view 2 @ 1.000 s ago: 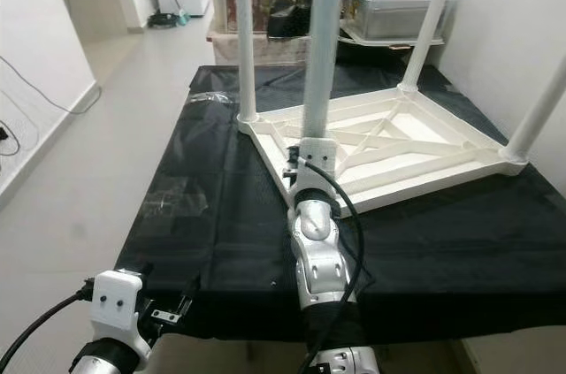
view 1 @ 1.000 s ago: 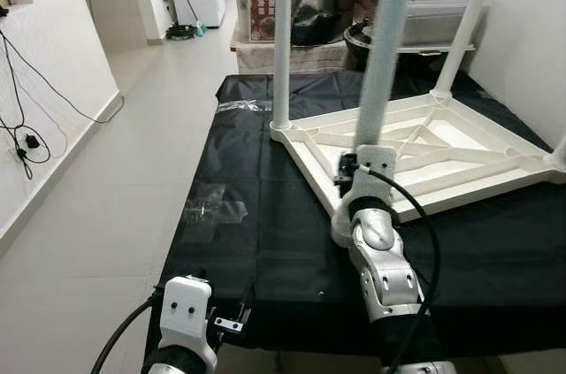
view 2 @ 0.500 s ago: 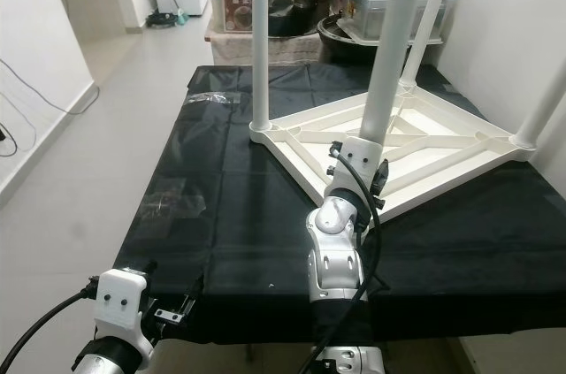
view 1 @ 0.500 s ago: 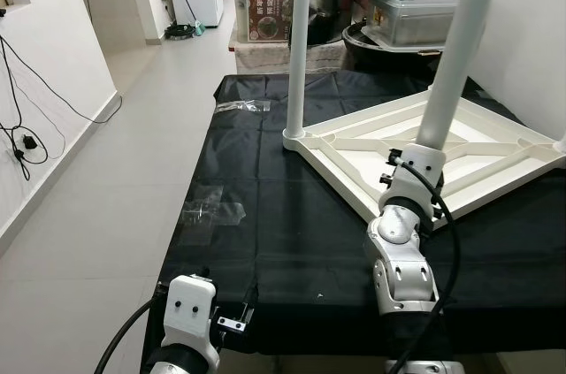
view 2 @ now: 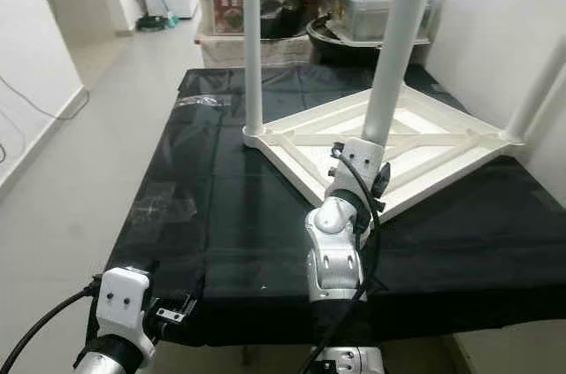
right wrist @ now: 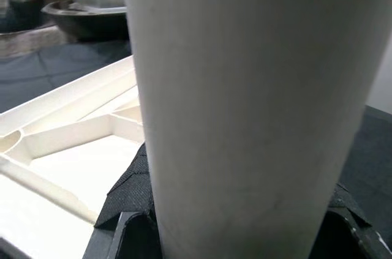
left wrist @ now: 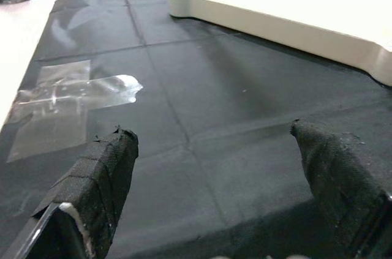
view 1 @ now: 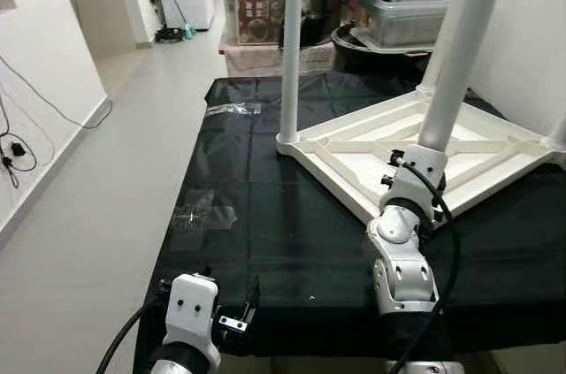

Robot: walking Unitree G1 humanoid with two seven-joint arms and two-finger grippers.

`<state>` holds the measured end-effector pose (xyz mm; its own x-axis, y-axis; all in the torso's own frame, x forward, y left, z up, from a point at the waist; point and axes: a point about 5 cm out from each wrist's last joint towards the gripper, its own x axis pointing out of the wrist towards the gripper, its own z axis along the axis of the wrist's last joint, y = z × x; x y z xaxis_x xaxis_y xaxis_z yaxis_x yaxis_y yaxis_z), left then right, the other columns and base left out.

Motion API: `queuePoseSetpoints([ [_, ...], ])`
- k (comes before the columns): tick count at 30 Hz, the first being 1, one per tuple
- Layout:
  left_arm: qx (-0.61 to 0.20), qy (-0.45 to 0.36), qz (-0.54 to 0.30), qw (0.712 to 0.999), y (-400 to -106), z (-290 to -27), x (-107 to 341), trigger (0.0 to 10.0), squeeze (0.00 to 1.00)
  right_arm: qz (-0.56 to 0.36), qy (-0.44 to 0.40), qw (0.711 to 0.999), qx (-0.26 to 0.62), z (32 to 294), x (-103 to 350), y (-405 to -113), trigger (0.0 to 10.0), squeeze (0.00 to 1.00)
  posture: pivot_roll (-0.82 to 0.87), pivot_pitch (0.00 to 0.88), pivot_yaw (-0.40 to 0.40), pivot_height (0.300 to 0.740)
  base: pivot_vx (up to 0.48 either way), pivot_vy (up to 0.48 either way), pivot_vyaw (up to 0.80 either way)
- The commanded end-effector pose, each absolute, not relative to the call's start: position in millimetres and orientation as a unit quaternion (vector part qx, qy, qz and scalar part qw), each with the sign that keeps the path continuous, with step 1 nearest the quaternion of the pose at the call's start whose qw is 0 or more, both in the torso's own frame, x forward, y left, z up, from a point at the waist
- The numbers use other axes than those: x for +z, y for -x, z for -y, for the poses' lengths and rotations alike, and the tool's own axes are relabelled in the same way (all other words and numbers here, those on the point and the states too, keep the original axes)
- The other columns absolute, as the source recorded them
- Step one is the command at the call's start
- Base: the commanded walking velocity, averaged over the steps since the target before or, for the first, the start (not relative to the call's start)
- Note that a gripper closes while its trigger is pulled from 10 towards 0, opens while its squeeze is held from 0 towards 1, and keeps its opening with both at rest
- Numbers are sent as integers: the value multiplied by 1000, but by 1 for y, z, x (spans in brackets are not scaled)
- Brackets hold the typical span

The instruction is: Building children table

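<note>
Right gripper (right wrist: 245, 222) raised and clamped, left gripper (left wrist: 214, 155) low, fingers apart

- The near white leg (view 1: 460, 47) runs off the top edge of both eye views, so its upper end cannot be seen.
- The right gripper (view 1: 423, 155) sits behind its own wrist block; its fingertips stay hidden there.
- In the right wrist view the leg (right wrist: 257, 106) covers most of the black fingers (right wrist: 131, 191).
- The upturned white table top (view 1: 416, 148) is cut by the right edge.
- The far storage boxes (view 1: 265, 7) are partly cropped, their labels too small to read.
</note>
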<state>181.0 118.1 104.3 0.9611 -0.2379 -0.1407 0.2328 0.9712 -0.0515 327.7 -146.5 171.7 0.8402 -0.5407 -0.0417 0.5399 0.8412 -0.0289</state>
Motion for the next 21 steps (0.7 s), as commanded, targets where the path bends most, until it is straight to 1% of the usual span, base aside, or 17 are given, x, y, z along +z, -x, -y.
queuePoseSetpoints([
  [1, -122, 11, -86, 989, -180, -118, 99, 10000, 0, -116, -21, 964, -239, 120, 139, -321, 10000, 0, 85, 11, 11, 740, 0, 0, 0],
  [2, -123, 10, -86, 989, -180, -118, 99, 10000, 0, -113, -26, 969, -217, 118, 141, -322, 10000, 1000, 85, 13, 11, 740, 0, 0, 0],
  [7, -124, 7, -86, 988, -181, -119, 99, 10000, 0, -99, -36, 976, -190, 116, 146, -325, 10000, 1000, 85, 14, 14, 740, 0, 0, 0],
  [8, -124, 7, -86, 988, -181, -119, 99, 10000, 0, -97, -35, 976, -190, 116, 147, -326, 10000, 486, 85, 14, 14, 740, 0, 0, 0],
  [9, -124, 7, -86, 988, -181, -119, 98, 10000, 0, -87, -32, 978, -185, 118, 150, -328, 10000, 0, 85, 14, 14, 740, 0, 0, 0],
  [19, -124, 7, -87, 988, -181, -118, 98, 10000, 0, -28, -38, 989, -139, 134, 162, -333, 10000, 0, 79, 14, 17, 740, 0, 0, 0],
  [20, -124, 7, -87, 988, -181, -119, 98, 10000, 0, -20, -40, 992, -120, 141, 163, -334, 10000, 0, 78, 16, 16, 740, 0, 0, 0],
  [21, -124, 7, -87, 988, -181, -119, 98, 10000, 0, -20, -40, 992, -120, 141, 163, -334, 10000, 0, 78, 16, 16, 740, 0, 0, 0],
])
